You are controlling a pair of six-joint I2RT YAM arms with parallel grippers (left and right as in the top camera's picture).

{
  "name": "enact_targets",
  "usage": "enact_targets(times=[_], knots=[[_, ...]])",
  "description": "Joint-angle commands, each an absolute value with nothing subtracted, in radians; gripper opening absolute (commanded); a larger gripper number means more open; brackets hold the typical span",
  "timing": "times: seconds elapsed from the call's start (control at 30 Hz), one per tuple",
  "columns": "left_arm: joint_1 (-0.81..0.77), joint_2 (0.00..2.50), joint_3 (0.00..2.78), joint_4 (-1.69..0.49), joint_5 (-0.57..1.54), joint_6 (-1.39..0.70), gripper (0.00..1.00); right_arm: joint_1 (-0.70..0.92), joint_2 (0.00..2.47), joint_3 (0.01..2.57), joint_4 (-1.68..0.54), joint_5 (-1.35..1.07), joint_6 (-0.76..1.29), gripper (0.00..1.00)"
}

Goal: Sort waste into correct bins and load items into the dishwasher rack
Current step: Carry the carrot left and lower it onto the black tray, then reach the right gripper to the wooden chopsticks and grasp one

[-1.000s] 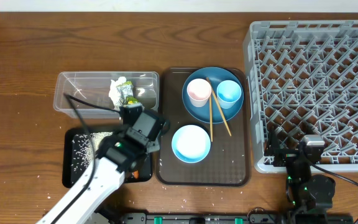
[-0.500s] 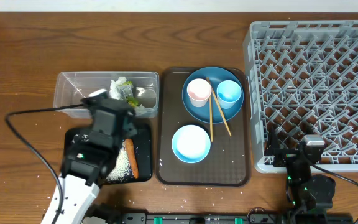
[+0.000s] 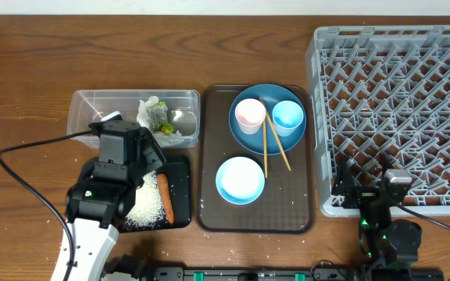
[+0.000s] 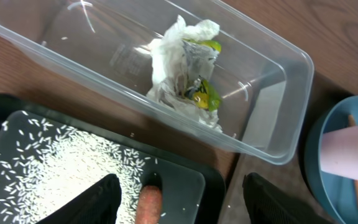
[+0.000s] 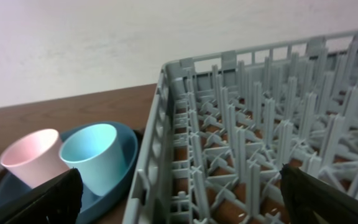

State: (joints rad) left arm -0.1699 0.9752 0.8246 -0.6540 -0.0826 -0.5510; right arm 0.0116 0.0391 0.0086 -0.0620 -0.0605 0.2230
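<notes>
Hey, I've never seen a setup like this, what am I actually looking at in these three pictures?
Two robot arms work at a wooden table. One picture looks down from above. The other two come from small cameras on each arm's wrist.

From above you see a clear tub holding a crumpled tissue, a black tray with rice and a carrot, and a brown tray. The brown tray carries a bowl and a blue plate with a pink cup, a light-blue cup and chopsticks. A grey dish rack stands on the right.

The left pincer hangs open over the black tray. The right pincer is open near the rack's corner. Neither holds anything.
</notes>
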Motion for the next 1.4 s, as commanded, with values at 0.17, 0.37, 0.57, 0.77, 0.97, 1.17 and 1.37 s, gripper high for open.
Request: enact_targets(times=[0.17,0.37,0.57,0.77,0.97,1.17,1.37], knots=[[-0.165,0.973,0.836,-0.653,-0.067,-0.542,0.66,0.020,0.054,0.276,-0.230,-0.099,0.307,0.99],[-0.165,0.973,0.836,-0.650,-0.061,-0.543,0.66,0.020,0.273,0.649,-0.519,-0.145,0.330,0.99],[-0.165,0.973,0.836,-0.650,-0.063,-0.542,0.66,0.020,0.673,1.105,-0.916,-0.280,0.368,0.99],[-0.165,0.973,0.836,-0.650,-0.064,-0.542,0.66,0.020,1.011,1.425,-1.157,-0.349,0.369,0.99],[-0.165,0.973,0.836,-0.649,-0.074,-0.542,0.66,0.062,1.179,1.412,-1.142,-0.610,0.369,0.76],[-0.165,0.973,0.836,-0.649,-0.090,-0.542,0.67,0.245,1.361,1.331,-1.113,-0.440,0.370,0.38],[-0.165,0.973,0.836,-0.649,-0.098,-0.542,0.67,0.360,1.549,1.325,-1.098,-0.268,0.370,0.33]])
